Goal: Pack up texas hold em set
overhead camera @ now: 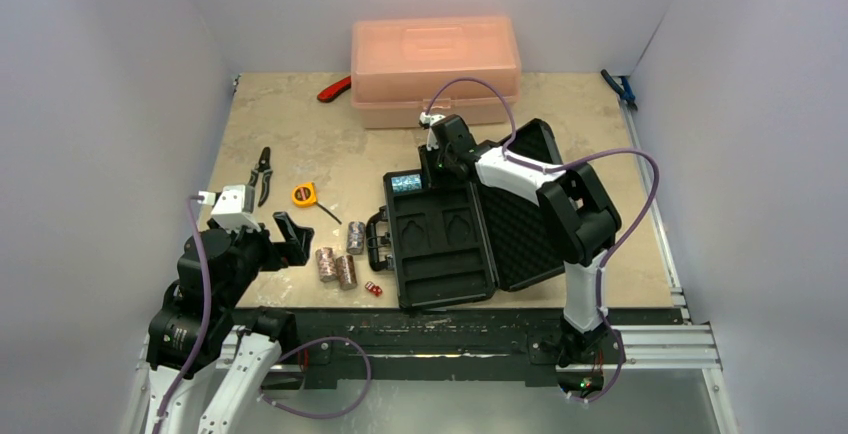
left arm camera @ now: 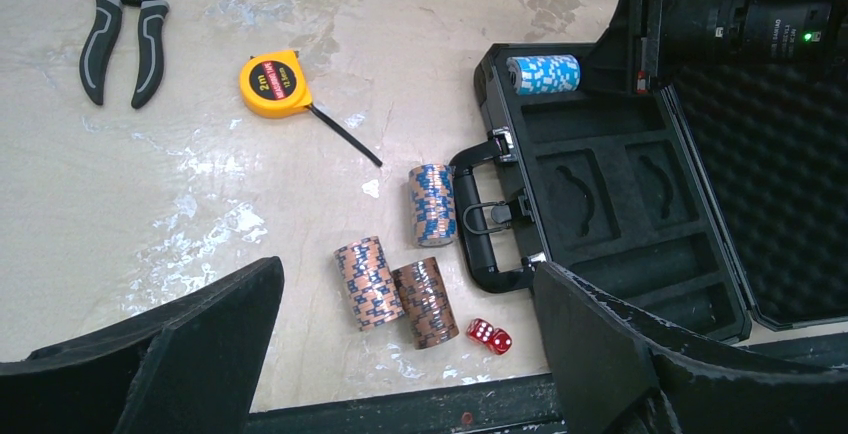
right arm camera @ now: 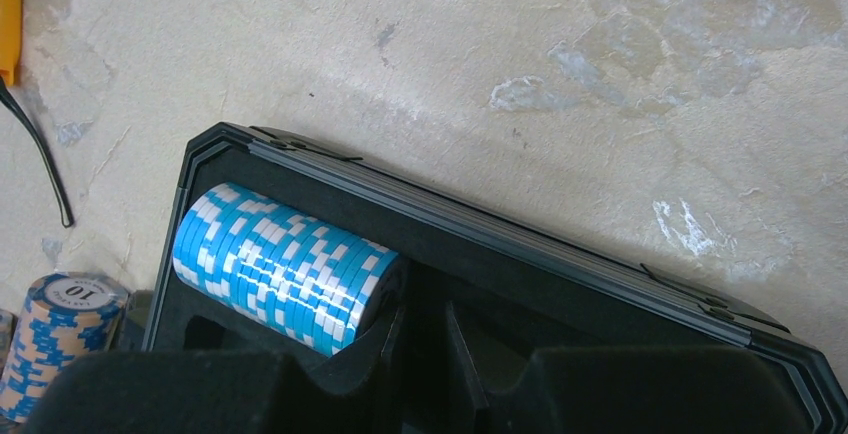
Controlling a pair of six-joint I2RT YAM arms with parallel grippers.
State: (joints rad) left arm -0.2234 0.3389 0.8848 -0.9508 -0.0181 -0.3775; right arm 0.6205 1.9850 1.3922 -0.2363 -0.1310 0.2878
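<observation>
The black briefcase point(overhead camera: 440, 269) lies open with its foam lid point(overhead camera: 525, 219) flat to the right. A blue chip stack point(right arm camera: 285, 267) lies in its far-left slot, also seen from above point(overhead camera: 407, 183). My right gripper point(right arm camera: 428, 344) is nearly shut and empty, just right of that stack's end. On the table left of the handle lie a grey-blue stack point(left arm camera: 432, 204), two reddish-brown stacks point(left arm camera: 368, 282) point(left arm camera: 424, 302) and two red dice point(left arm camera: 488, 335). My left gripper point(left arm camera: 405, 354) is open and empty, hovering near these stacks.
A yellow tape measure point(left arm camera: 273, 84) and black pliers point(left arm camera: 125, 29) lie left of the case. A pink plastic box point(overhead camera: 436, 69) stands at the back, with a red-handled tool point(overhead camera: 335, 89) beside it. Blue pliers point(overhead camera: 620, 89) lie at the back right.
</observation>
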